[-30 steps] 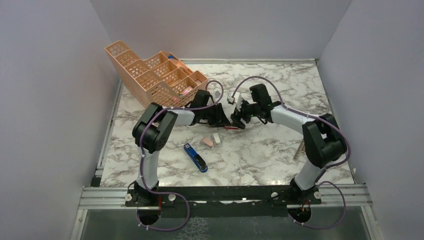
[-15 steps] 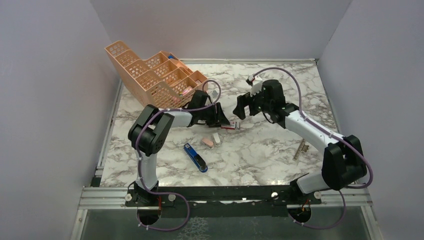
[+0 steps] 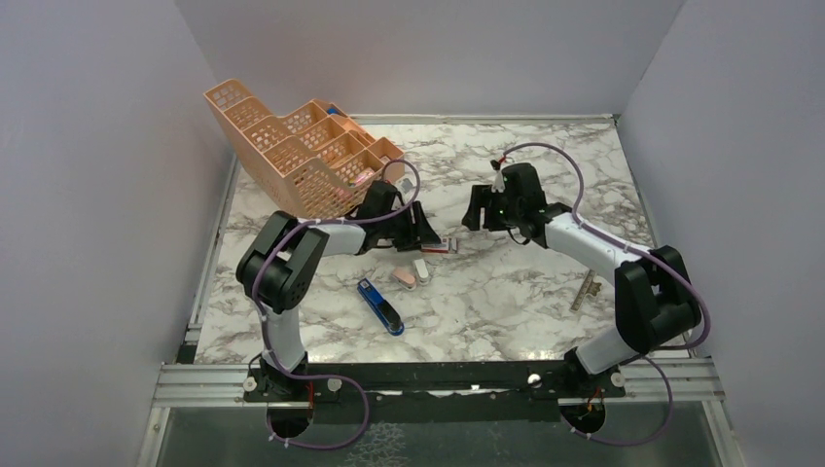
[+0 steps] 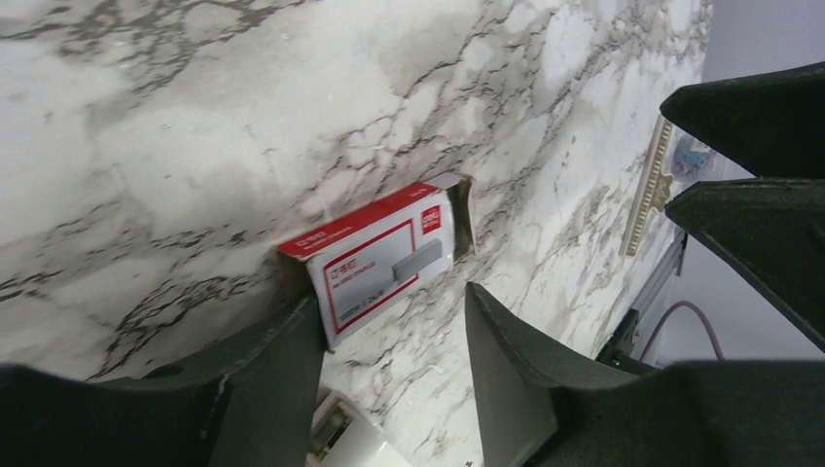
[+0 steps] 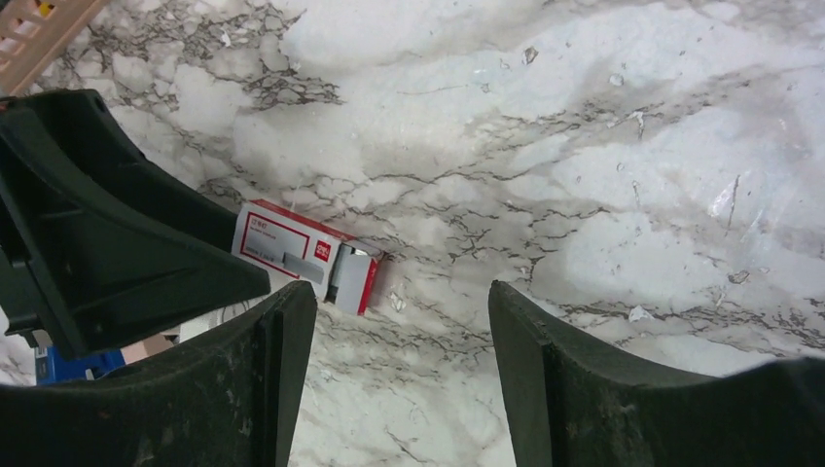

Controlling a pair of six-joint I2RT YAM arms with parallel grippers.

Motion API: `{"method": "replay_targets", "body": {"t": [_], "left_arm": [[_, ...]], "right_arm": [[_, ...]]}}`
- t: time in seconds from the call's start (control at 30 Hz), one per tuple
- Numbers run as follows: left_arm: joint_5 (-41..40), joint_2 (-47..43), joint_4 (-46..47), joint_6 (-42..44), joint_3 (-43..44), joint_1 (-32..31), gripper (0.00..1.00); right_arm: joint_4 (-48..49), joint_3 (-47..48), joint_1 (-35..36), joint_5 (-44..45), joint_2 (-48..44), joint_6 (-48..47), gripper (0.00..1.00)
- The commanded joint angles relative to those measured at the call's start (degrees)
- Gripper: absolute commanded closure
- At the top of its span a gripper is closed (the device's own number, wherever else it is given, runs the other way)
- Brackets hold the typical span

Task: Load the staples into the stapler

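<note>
The left arm [image 3: 284, 258] is reaching forward and to the right from its base, with its elbow raised and its forearm running nearly level. The left tool [image 3: 431, 236] is pointing right, its fingers [image 4: 263, 360] standing apart. The right arm [image 3: 595, 249] is bending at a raised elbow and stretching left toward the middle. The right tool [image 3: 473, 210] is angling down and left, fingers [image 5: 263, 389] spread wide. The two tools are facing each other, near but not touching.
</note>
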Motion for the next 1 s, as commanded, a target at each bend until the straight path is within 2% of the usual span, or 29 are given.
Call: {"method": "replay_targets", "body": {"t": [0.0,0.07,0.2,0.4,0.57,0.67,0.77,0.87,0.97], "left_arm": [[-3.4,-2.1,1.4,-2.3,-2.6,1.2,0.49],[-2.1,-2.0,3.2,-3.9,-3.5,1.6,0.49],[-1.8,-2.9,4.5,-5.1,-4.7,2.0,0.38],[-7.9,-6.0,2.0,-4.7,-5.8,2.1,0.39],[-7.5,-5.8,1.7,-3.8,-6.2,2.1,0.39],[-7.1,-5.5,2.0,-3.3,-6.1,2.1,0.43],[-6.4,-5.1,2.4,-2.8,-5.7,2.2,0.51],[-6.3,-4.7,2.8,-2.4,-5.6,2.1,0.58],[-6.3,-4.3,2.8,-1.8,-5.2,2.1,0.59]], "right_arm": [[-1.1,0.4,0.2,-3.4,1.0,0.8,0.29],[-0.9,0.6,0.2,-5.9,1.7,0.9,0.29],[-1.6,1.4,0.3,-8.3,3.4,1.3,0.26],[-4.5,4.3,2.4,-4.4,7.0,2.6,0.28],[-5.9,7.5,5.6,-1.3,10.4,4.7,0.28],[-7.0,9.2,6.9,0.5,12.5,6.4,0.35],[-9.2,10.7,7.6,3.9,14.4,8.8,0.41],[-10.2,11.7,8.4,6.4,15.3,9.3,0.41],[-11.6,12.9,9.3,8.2,16.2,9.0,0.41]]}}
